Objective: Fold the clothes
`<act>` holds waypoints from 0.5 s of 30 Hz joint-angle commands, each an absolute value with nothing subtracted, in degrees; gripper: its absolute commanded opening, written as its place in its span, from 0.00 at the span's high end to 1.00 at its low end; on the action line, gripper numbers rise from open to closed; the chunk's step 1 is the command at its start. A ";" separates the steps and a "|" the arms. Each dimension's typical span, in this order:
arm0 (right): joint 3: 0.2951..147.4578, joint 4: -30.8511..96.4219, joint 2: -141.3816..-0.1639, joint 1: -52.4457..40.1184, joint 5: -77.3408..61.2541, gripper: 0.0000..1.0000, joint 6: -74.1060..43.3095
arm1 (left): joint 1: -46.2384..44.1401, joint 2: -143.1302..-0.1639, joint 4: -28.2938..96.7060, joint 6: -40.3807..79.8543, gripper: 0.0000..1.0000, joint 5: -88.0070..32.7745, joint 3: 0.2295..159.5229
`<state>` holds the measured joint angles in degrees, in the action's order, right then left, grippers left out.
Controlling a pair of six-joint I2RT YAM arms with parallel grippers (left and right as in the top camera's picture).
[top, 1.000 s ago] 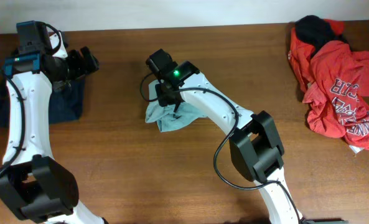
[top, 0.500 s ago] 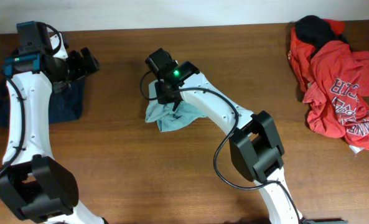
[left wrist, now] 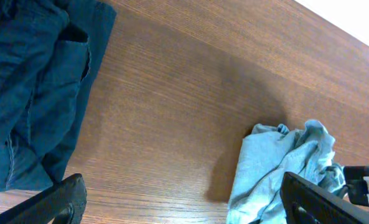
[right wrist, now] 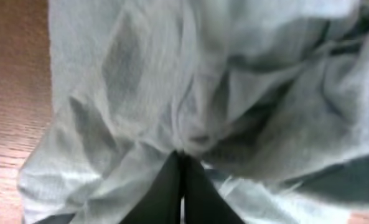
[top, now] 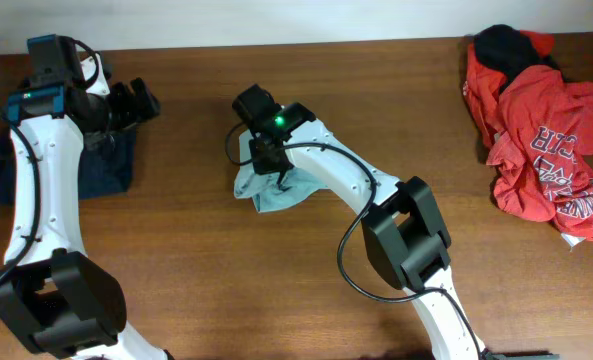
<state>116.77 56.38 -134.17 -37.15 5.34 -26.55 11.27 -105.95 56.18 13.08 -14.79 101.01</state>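
A crumpled pale grey-blue T-shirt [top: 274, 192] lies mid-table, also seen in the left wrist view [left wrist: 277, 163]. My right gripper [top: 282, 176] is down on it. In the right wrist view its jaws [right wrist: 182, 157] are shut, and a pucker of the pale cloth [right wrist: 190, 81] is gathered at the tips. A dark navy garment [top: 104, 168] lies at the far left [left wrist: 35, 93]. My left gripper [top: 136, 100] hovers above the navy garment's right edge, open and empty [left wrist: 184, 211]. Red T-shirts with white lettering [top: 546, 140] and a black piece [top: 506, 45] are heaped at the far right.
Bare brown wood [top: 176, 260] lies between the navy garment and the pale shirt. The table's back edge meets a white wall [top: 276, 20]. The right arm's links [top: 406, 235] reach across the table's middle front.
The right gripper's jaws have closed on the pale shirt, and it has moved slightly down. The left arm has not moved.
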 commanded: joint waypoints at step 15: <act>127.15 76.93 -127.22 -24.53 6.85 0.96 -23.81 | 11.25 -104.44 56.23 11.88 0.01 -15.22 101.62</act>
<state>126.61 75.68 -128.73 -27.03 6.42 -25.12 11.27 -105.95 56.18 13.04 -14.79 101.01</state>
